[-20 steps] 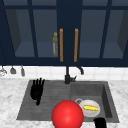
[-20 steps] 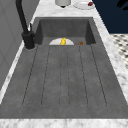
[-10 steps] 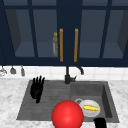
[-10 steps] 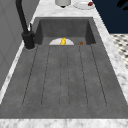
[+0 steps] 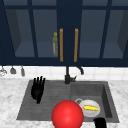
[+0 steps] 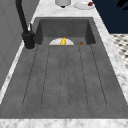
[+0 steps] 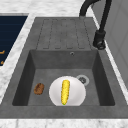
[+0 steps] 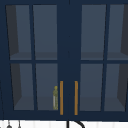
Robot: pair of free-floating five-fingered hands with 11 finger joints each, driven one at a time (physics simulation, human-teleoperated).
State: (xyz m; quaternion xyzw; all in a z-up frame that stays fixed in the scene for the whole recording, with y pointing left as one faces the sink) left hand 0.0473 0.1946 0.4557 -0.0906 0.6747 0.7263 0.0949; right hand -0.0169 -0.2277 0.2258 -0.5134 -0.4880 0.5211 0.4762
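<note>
Corn cob (image 7: pixel 65 92) lying on white plate (image 7: pixel 76 96) in sink basin (image 7: pixel 62 62), brown sponge (image 7: pixel 39 88) just beside. Right hand (image 5: pixel 100 123) low near plate, finger state impossible to tell. Left hand (image 5: pixel 37 89) over drainboard, fingers straight, holding nothing. Risk: cob rolling off if plate nudged.

Dark grey stone sink (image 7: pixel 105 82) set in white marble tabletop (image 7: pixel 15 65); basin floor bears round white plate (image 7: pixel 75 96), small brown lump (image 7: pixel 39 88) beside it.

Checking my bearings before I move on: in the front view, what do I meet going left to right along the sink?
Left hand over the draining board, red ball, white plate carrying the corn cob, with the right hand just below it.
</note>
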